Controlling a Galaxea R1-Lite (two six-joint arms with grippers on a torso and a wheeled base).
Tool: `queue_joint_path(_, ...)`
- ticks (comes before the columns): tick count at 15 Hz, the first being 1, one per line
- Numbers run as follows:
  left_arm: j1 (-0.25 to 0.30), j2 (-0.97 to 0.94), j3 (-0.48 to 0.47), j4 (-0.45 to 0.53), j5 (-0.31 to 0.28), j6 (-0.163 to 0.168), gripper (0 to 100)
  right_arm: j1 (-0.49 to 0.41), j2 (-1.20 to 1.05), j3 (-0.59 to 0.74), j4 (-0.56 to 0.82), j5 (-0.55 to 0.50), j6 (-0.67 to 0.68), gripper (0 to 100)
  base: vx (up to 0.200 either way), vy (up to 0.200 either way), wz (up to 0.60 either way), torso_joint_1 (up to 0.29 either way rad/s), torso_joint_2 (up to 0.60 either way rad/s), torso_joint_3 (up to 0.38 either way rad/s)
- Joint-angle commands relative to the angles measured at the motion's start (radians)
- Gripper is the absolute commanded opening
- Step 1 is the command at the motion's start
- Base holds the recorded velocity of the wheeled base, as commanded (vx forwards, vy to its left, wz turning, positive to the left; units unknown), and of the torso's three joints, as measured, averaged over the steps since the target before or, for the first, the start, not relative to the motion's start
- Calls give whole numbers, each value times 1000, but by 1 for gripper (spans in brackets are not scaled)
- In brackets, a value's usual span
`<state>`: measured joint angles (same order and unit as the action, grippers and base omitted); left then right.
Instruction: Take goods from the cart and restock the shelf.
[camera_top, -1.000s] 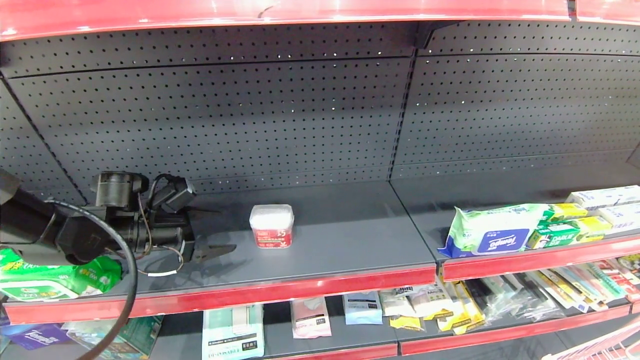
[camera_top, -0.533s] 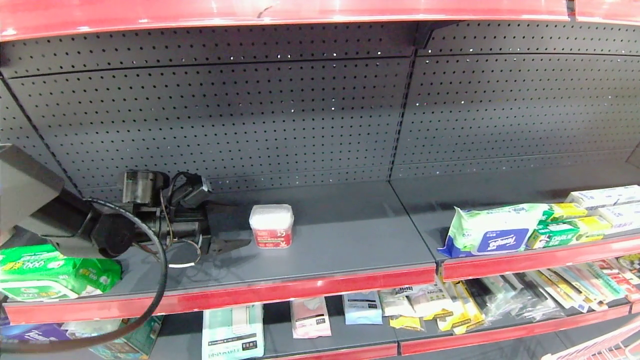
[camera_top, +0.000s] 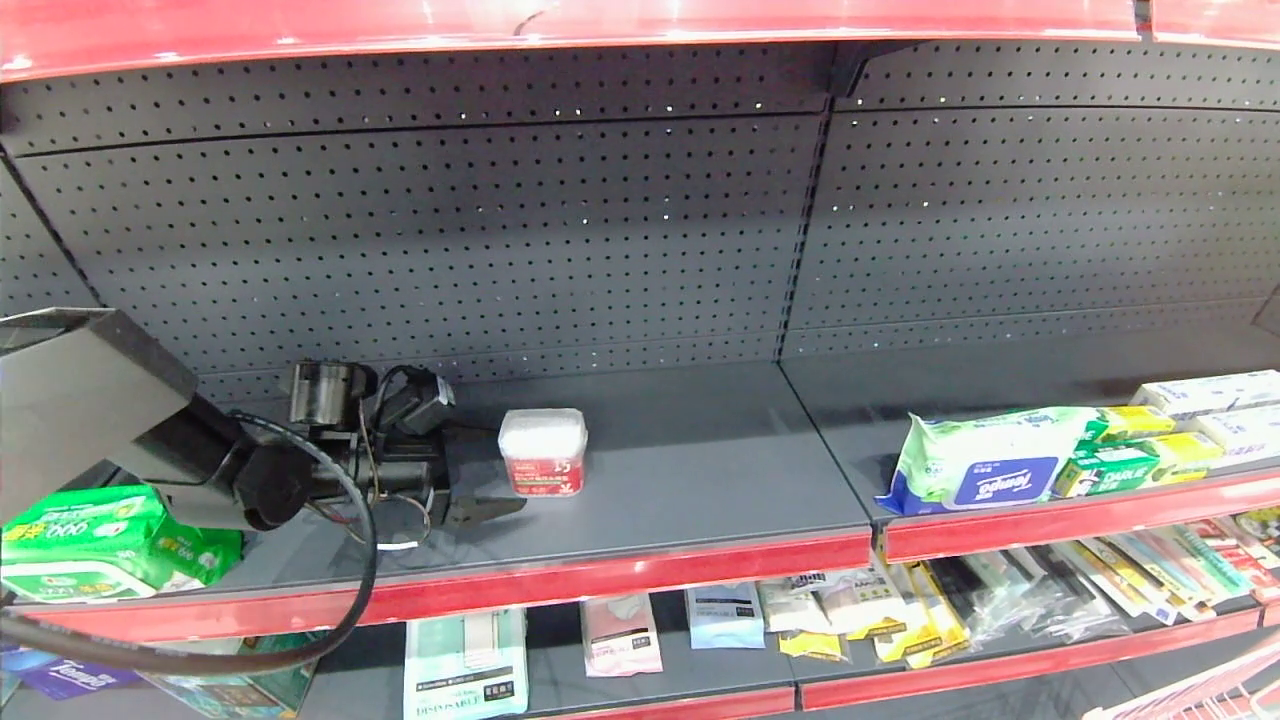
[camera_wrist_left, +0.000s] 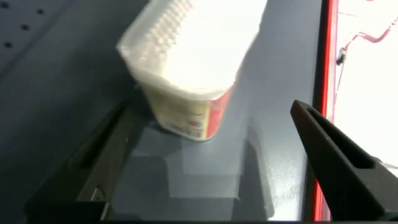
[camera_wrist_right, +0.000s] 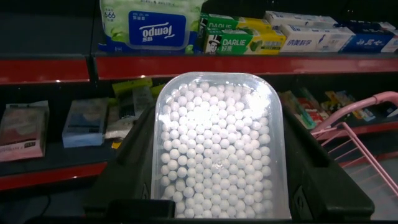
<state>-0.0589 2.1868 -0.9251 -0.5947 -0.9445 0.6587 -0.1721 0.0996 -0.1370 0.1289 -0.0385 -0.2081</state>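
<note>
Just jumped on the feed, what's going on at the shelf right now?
The left gripper is open on the shelf, right beside a swab tub that stands upright there. Its jaws are wide and not closed on the tub. The right gripper is held back from the shelving with a second tub clamped between its fingers, not yet placed.

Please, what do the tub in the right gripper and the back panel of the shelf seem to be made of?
Held tub: probably clear, glossy plastic; small white balls show through and light glints on it.
Back panel: likely sheet metal, matte dark grey coat; regular punched holes.
</note>
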Motion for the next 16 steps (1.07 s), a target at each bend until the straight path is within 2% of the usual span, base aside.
queue_joint_path(1,-2,11,-4,-1,1,-1,100,0,2,0,0,0,-1,0,0,0,0,0,0,0)
queue_joint_path(5,1,18,-23,-1,-8,-5,100,0,2,10,0,0,-1,0,0,0,0,0,0,0)
queue_joint_path(7,-2,42,-67,-5,-8,-2,100,0,2,8,0,0,-1,0,0,0,0,0,0,0)
queue_joint_path(9,-9,60,-74,-25,-8,-33,100,0,2,4,0,0,-1,0,0,0,0,0,0,0)
queue_joint_path(12,-18,93,-75,-100,-8,-44,100,0,2,7,0,0,-1,0,0,0,0,0,0,0)
queue_joint_path(13,-19,105,-74,-154,-8,-67,100,-1,2,8,0,0,-1,0,0,0,0,0,0,0)
queue_joint_path(16,-25,111,-74,-191,-7,-122,100,0,2,5,0,0,-2,0,0,0,0,0,0,0)
